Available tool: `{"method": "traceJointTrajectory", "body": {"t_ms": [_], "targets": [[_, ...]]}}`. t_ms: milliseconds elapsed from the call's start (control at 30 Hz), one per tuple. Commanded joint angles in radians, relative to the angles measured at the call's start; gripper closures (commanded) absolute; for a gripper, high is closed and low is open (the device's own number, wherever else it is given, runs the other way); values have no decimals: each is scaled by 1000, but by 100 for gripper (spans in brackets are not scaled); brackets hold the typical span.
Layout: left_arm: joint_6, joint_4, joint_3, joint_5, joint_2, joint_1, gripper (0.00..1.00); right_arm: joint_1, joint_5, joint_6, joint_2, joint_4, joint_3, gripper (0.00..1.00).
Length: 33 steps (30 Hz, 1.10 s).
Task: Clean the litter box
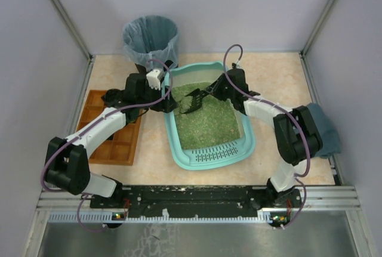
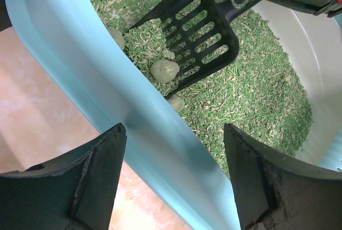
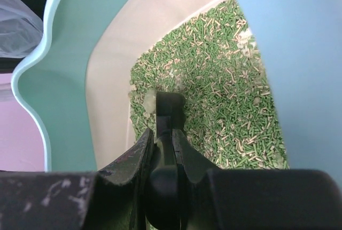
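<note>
The teal litter box (image 1: pixel 212 157) lies mid-table, filled with green pellet litter (image 1: pixel 209 123). My left gripper (image 1: pixel 166 102) stands open astride its left rim (image 2: pixel 160 150), one finger (image 2: pixel 96 171) outside and the other finger (image 2: pixel 262 176) over the litter. My right gripper (image 3: pixel 163 132) is shut on the handle of a black slotted scoop (image 3: pixel 170 110). The scoop head (image 2: pixel 197 32) rests low in the litter near the left wall. A pale clump (image 2: pixel 164 70) sits on it with some pellets. Two more clumps (image 2: pixel 116 37) (image 2: pixel 175 102) lie beside it.
A black bin with a blue-grey bag (image 1: pixel 150 39) stands behind the box's left corner. A brown wooden compartment tray (image 1: pixel 113 132) lies to the left under my left arm. A dark teal cloth (image 1: pixel 325 129) sits at the right edge by the right arm.
</note>
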Motion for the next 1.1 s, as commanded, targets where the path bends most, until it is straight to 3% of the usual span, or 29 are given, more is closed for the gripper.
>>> {"method": "traceJointTrajectory", "body": {"t_ms": [0,333,667,900,1067], "targets": [[20,6,21,-12,-16,-7,21,-24,-13,14,-88,37,-18,100],[22,7,18,-32,-40,-5,21,-66,-83,93,-199,140,-121,100],[14,79,-48,-142,-153,-5,18,-134,-94,140,-393,130,-236,100],[6,107,-73,-178,-186,-5,16,-278,-189,297,-494,301,-409,100],[6,106,-69,-175,-181,-4,16,-280,-325,327,-450,392,-406,100]]}}
